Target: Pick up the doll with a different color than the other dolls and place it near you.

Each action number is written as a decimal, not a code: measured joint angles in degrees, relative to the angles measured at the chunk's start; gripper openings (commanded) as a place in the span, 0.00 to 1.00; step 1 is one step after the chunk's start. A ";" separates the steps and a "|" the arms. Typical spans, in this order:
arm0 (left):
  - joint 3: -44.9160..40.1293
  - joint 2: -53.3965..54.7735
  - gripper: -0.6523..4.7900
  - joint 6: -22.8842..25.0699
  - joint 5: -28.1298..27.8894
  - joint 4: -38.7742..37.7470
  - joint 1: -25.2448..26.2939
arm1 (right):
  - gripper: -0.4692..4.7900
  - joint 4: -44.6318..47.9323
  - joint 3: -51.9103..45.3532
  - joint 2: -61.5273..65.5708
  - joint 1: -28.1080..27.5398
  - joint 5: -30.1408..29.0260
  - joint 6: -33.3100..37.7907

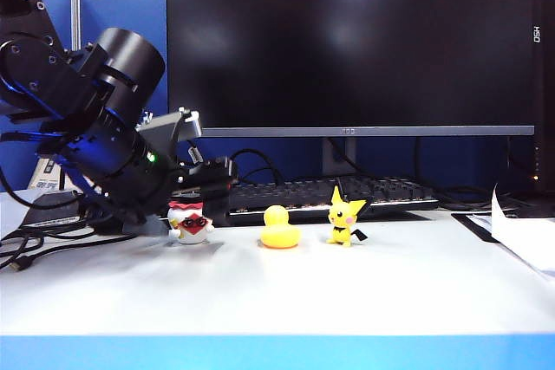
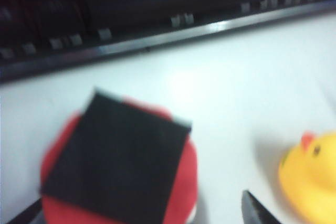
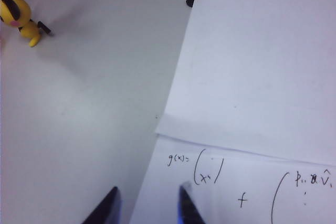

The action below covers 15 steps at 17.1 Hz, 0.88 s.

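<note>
The doll with a different color [image 1: 189, 225] is white with dark glasses and a red cap, and stands leftmost in the row on the white table. In the left wrist view its red cap [image 2: 184, 179], with a black square patch on top, lies between my fingertips [image 2: 256, 211]. My left gripper [image 2: 139, 216] hovers just above it, open, with one finger on each side and no visible contact. The other dolls are a yellow duck [image 1: 280, 228] [image 2: 310, 177] and a pointy-eared yellow figure [image 1: 345, 218] [image 3: 18, 17]. My right gripper [image 3: 147, 205] is open and empty over a sheet's edge.
A black keyboard [image 1: 329, 195] [image 2: 131, 19] lies just behind the dolls under a large monitor [image 1: 347, 41]. Cables [image 1: 35, 244] trail at the left. Handwritten paper sheets [image 3: 252, 77] [image 1: 525, 236] cover the right side. The table's blue front edge [image 1: 277, 353] runs along the near side.
</note>
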 measured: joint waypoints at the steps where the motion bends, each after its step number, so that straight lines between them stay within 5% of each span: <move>1: 0.00 0.00 0.90 0.02 -0.28 1.36 0.00 | 0.36 0.00 0.00 0.00 0.00 0.00 0.00; 8: 0.04 0.00 0.35 0.17 -1.46 2.73 0.02 | 0.36 0.00 0.00 0.00 0.00 0.00 0.00; 15: 0.04 -0.02 0.11 0.17 -1.46 2.73 0.02 | 0.36 0.00 0.00 0.00 0.00 0.00 0.00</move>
